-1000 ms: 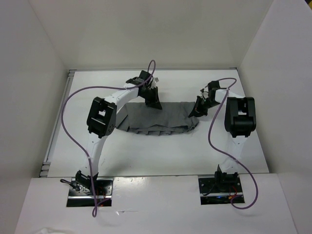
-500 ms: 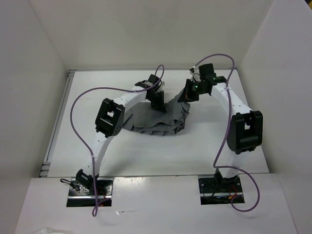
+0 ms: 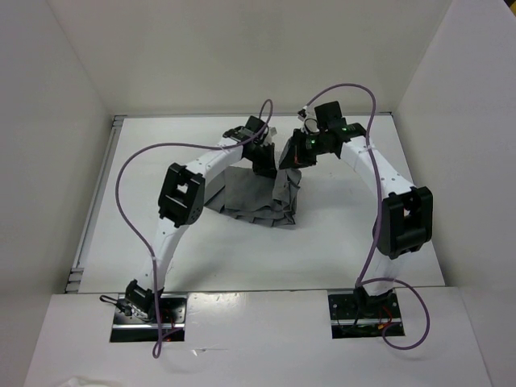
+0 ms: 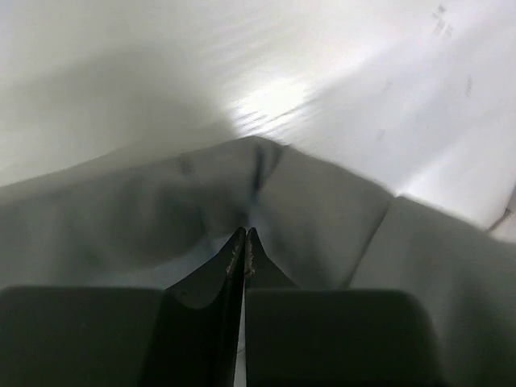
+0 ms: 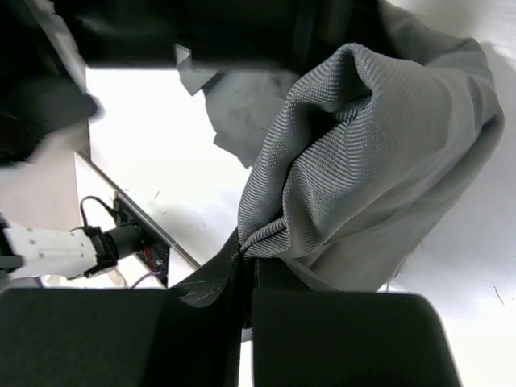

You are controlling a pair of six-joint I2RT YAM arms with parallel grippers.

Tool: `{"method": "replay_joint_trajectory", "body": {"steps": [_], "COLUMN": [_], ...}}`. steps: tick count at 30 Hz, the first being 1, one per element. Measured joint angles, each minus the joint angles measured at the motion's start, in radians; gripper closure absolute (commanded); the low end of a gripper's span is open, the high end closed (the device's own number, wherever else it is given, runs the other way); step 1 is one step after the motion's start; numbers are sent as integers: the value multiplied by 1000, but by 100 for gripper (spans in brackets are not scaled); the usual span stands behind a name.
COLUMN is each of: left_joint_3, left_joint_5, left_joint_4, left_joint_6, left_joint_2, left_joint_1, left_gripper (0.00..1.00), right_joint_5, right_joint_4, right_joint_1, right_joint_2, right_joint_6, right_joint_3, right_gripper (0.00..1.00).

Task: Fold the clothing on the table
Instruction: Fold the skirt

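The clothing [image 3: 246, 200], a dark grey pleated skirt, lies bunched at the middle of the white table [image 3: 339, 250]. Its right end is lifted and drawn over to the left. My right gripper [image 3: 288, 161] is shut on that end, and the right wrist view shows a ribbed fold [image 5: 363, 161] pinched at the tips of the right gripper [image 5: 248, 254]. My left gripper [image 3: 266, 168] is close beside it at the skirt's far edge. In the left wrist view the left gripper [image 4: 246, 232] has its jaws together, and the fabric [image 4: 322, 210] creases toward the tips.
White walls [image 3: 56, 121] enclose the table on three sides. Purple cables [image 3: 121, 201] loop off both arms. The two wrists are nearly touching above the skirt. The left arm's dark body [image 5: 201, 32] fills the top of the right wrist view.
My right gripper has carried the skirt's right end up and to the left, close to the left gripper. The skirt is now narrower and doubled over. The left gripper shifted slightly right.
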Motion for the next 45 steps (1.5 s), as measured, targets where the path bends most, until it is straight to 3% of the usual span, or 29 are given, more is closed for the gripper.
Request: {"method": "replay_joint_trajectory", "body": {"steps": [6, 10, 16, 23, 36, 45], "left_joint_3": [-175, -352, -538, -692, -731, -771], "left_joint_5": [-123, -249, -354, -381, -283, -272], "left_joint_4": [-10, 35, 78, 100, 208, 218], "left_joint_6": [22, 37, 38, 37, 37, 37], "left_joint_2": [-180, -349, -415, -409, -410, -435], "left_joint_1": [129, 270, 406, 389, 298, 298], "left_gripper": [93, 97, 98, 99, 99, 99], "right_joint_5": [15, 23, 23, 29, 12, -31], "right_joint_4": [-15, -21, -22, -22, -15, -17], "right_joint_1": [0, 0, 1, 57, 182, 261], "right_joint_2": [0, 0, 3, 65, 308, 518], "right_joint_6": [0, 0, 5, 12, 39, 66], "right_joint_3": [3, 19, 49, 129, 303, 509], "right_gripper": [100, 100, 100, 100, 100, 100]}}
